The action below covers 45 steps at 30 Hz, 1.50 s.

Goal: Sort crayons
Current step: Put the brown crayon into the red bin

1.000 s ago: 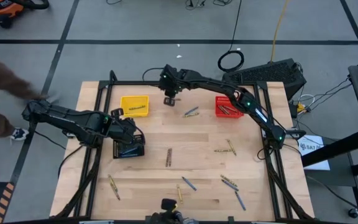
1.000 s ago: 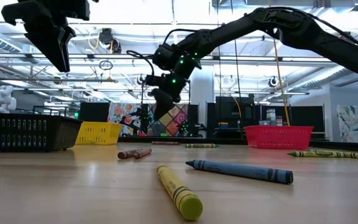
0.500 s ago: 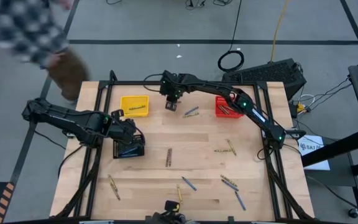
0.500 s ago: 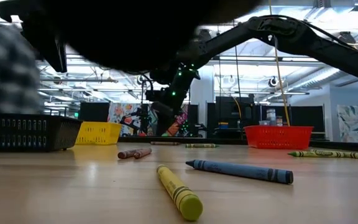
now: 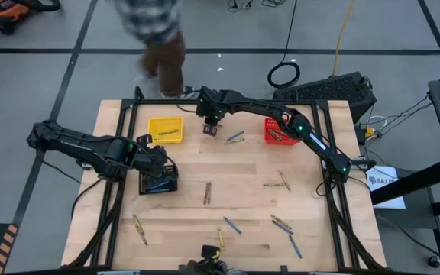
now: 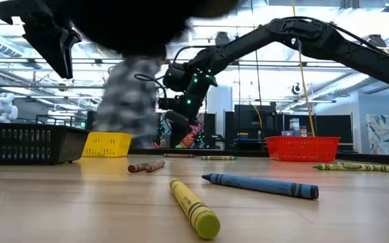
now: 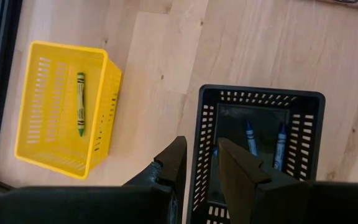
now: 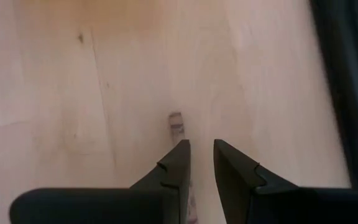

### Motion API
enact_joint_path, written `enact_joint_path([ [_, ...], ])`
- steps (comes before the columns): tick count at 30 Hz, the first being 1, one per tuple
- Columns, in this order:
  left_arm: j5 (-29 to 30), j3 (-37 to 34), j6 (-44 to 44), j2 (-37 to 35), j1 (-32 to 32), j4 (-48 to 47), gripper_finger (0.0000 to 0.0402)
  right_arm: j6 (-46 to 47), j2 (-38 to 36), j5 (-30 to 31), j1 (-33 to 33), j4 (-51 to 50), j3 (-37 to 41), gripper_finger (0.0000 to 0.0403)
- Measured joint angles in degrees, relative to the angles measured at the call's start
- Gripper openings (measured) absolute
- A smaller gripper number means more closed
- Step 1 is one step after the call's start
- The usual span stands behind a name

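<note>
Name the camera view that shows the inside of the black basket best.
The left wrist view: it looks down into the black basket, showing blue crayons inside. The high view shows the basket partly under the left gripper; the low view shows only its side wall; the right wrist view misses it.

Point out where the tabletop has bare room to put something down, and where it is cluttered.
Bare wood lies between the yellow basket and the red basket, apart from the right gripper and a crayon pair, and right of the black basket. The near right quarter is crowded with loose crayons.
</note>
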<state>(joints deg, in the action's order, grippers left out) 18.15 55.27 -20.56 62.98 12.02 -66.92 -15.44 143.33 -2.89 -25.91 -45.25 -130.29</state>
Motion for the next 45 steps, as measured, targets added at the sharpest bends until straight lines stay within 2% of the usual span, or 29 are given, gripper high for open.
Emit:
enact_joint_path([
  [5,0.0,0.0,0.0,0.0,0.02,0.0,0.0085,-3.29,-0.13,0.15,-0.58,-4.18,-4.79,0.0057],
  [8,0.0,0.0,0.0,0.0,0.02,-0.04,0.0085,-7.07,-2.73,-0.12,-1.25,-7.58,-3.97,0.0057],
  [15,0.02,0.0,0.39,0.0,-0.01,-0.04,0.0085,-27.99,-5.09,-6.46,-3.46,-24.92,-4.71,0.0057],
  [19,0.02,0.0,0.07,0.0,0.01,-0.02,0.0085,-32.68,-5.07,-7.58,-5.65,-24.41,-4.68,0.0057],
  [23,0.02,0.0,0.07,0.0,0.01,-0.04,0.0085,-28.0,-5.07,-8.65,-7.34,-17.51,-4.68,0.0057],
  [28,0.02,0.0,0.07,0.0,-0.01,-0.02,0.0085,-18.63,-4.61,-18.05,-6.7,-15.8,-4.68,0.0057],
  [30,0.03,0.0,0.07,0.0,-0.01,-0.02,0.0085,-14.36,-3.78,-16.73,-5.18,-15.32,-4.68,0.0057],
  [33,0.04,0.0,0.07,0.0,-0.01,-0.01,0.0085,-9.55,-2.72,-11.06,-2.3,-12.94,-4.68,0.0057],
  [36,0.04,-0.01,0.06,0.0,-0.01,0.0,0.0085,-7.94,-2.47,-7.82,-0.19,-11.11,-4.68,0.0057],
  [45,0.04,-0.07,0.15,0.0,-0.01,-0.01,0.0085,-4.76,-1.94,-7.7,-0.67,-11.07,-4.71,0.0057],
])
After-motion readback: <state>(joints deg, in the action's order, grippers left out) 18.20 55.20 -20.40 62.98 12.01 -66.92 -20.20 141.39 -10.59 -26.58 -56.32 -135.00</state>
